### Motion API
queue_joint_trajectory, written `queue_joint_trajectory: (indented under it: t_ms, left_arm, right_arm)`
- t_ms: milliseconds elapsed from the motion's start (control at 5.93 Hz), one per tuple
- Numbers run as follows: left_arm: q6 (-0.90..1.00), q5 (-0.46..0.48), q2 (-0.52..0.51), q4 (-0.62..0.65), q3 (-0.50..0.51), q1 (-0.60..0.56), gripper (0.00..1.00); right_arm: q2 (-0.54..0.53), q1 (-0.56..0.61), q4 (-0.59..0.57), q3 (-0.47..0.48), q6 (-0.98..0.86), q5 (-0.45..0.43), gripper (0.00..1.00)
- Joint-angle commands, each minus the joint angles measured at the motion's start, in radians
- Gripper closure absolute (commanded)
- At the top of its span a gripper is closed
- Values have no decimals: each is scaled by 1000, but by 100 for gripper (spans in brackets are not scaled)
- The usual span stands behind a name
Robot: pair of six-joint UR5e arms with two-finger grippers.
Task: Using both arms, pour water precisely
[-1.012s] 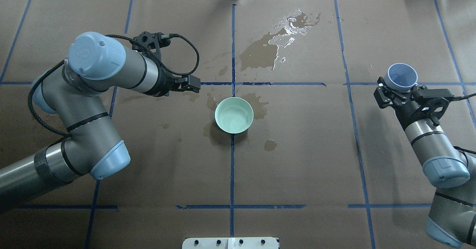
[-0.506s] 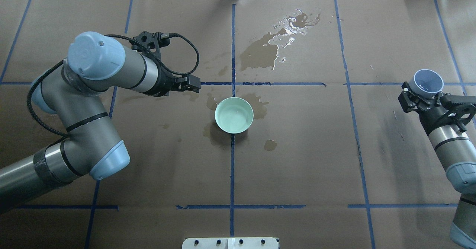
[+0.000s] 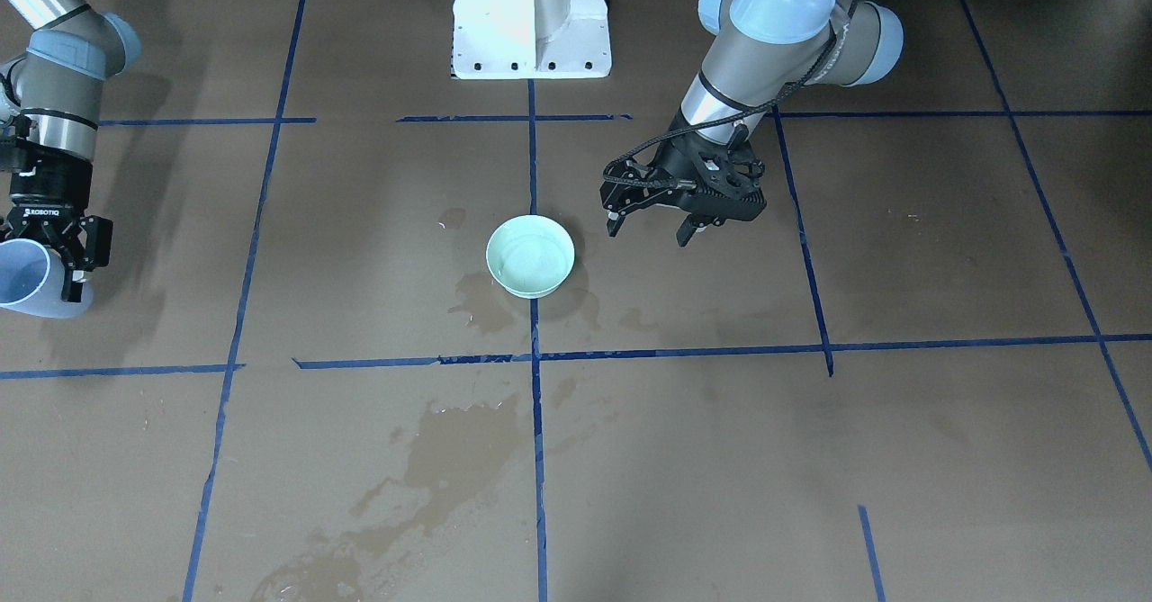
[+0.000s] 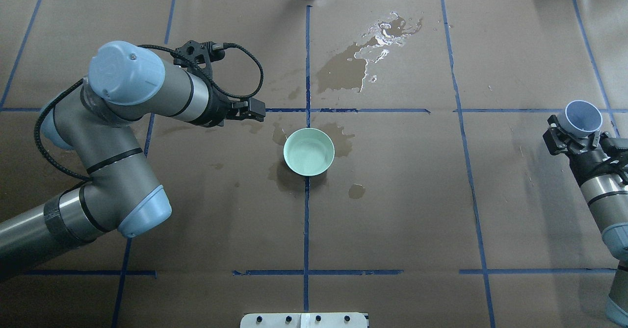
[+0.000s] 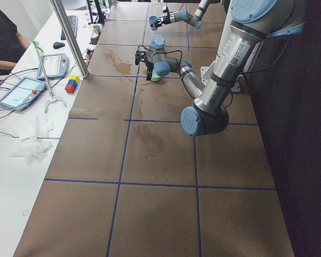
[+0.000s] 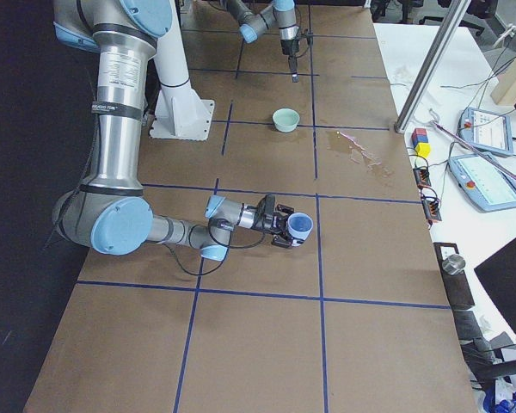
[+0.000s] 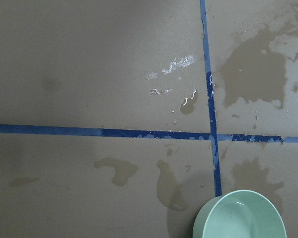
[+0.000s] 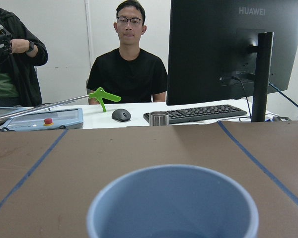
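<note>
Right gripper [image 4: 575, 134]: pinching blue cup [image 4: 583, 117], sitting well off to the side
Left gripper [image 3: 648, 233]: hanging spread open near mint bowl [image 3: 531, 290]

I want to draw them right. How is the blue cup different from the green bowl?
The blue cup is taller and narrower; the green bowl is low and wide. The cup is held in the right hand near the table's side; the bowl sits on the table in the middle, with no hand touching it. Both are round and open on top.
</note>
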Motion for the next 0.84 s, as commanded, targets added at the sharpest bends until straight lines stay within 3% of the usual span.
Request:
queue_joint_trajectory:
  t_ms: [0,675]
  left_arm:
    - [0,0,0,0,-1,0,0]
    - [0,0,1,2,-1,0,0]
  right_arm:
    - [43,2,8,-30,-2,-25,99]
    - [46,-24,14,-31,0,-37,98]
